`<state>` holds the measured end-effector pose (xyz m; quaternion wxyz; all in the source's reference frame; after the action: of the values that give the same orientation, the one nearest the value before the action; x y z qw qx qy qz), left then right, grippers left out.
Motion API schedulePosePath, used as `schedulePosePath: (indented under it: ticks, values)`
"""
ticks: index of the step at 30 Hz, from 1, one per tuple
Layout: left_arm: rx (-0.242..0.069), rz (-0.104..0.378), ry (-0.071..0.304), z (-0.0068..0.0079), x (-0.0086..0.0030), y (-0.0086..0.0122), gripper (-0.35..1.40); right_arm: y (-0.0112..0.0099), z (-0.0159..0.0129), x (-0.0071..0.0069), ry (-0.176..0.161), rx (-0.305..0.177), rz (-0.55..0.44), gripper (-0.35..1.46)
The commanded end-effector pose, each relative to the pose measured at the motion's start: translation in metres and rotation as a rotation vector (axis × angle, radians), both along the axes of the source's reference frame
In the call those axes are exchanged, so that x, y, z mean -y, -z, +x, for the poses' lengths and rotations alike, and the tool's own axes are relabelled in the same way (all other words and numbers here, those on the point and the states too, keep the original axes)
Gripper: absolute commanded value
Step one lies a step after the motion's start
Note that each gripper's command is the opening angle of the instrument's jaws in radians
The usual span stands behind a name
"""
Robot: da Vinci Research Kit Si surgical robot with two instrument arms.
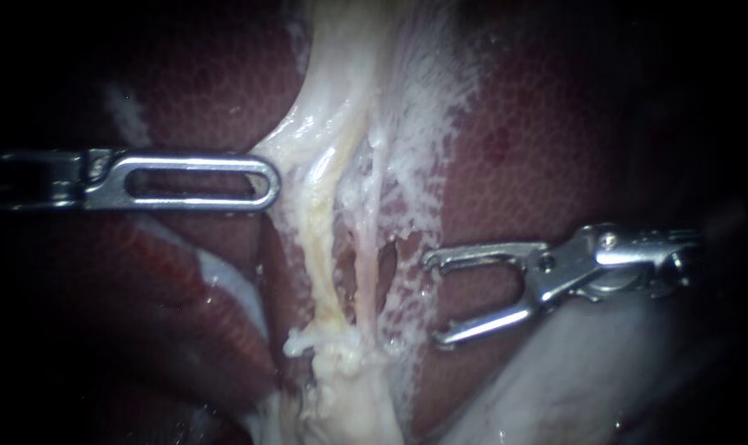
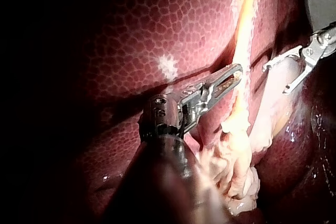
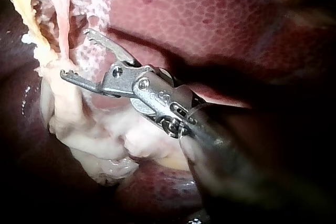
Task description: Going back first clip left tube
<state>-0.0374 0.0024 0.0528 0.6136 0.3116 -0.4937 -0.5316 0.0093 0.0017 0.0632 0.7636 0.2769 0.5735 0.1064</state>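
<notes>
Two tubes run down the middle between liver lobes: a yellowish left tube (image 1: 320,247) and a thinner pinkish right tube (image 1: 366,264). No clip shows on either. My left instrument (image 1: 268,181) lies level, its slotted jaws together at the edge of the pale tissue (image 1: 308,132), which is drawn out toward them. In the left wrist view its tip (image 2: 239,72) touches the yellowish tube (image 2: 242,40). My right instrument (image 1: 432,301) stands just right of the tubes with jaws wide open and nothing between them; the right wrist view shows the toothed jaws (image 3: 75,52) beside the pinkish tube (image 3: 62,19).
Dark red liver (image 1: 555,124) lies on both sides. Frayed white webbing (image 1: 423,148) spreads right of the tubes. A lumpy pale stump (image 1: 341,387) sits below where the tubes join. A smooth pale mass (image 1: 572,379) lies under my right instrument.
</notes>
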Motion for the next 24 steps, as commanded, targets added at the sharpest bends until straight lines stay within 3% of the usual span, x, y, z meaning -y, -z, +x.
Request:
schedulePosePath:
  ticks: [1,5,16,19,24]
  values:
    - [0.0,0.0,0.0,0.0,0.0,0.0,-0.35,0.0004,-0.0003,-0.0004,-0.003,0.001,-0.007,0.6]
    - [0.0,0.0,0.0,0.0,0.0,-0.0001,-0.35,0.0012,-0.001,-0.001,-0.007,0.003,-0.012,0.6]
    - [-0.003,-0.005,0.003,0.0004,-0.0003,-0.0017,-0.35,0.0013,-0.0013,-0.001,-0.004,0.0,-0.016,0.6]
    - [-0.005,-0.009,0.004,0.0001,0.0,-0.0027,-0.35,0.0013,-0.0013,-0.001,-0.004,0.0,-0.016,0.6]
    - [-0.014,-0.021,0.013,-0.001,0.0015,-0.0054,-0.35,0.0014,-0.0013,-0.001,-0.004,0.0,-0.016,0.6]
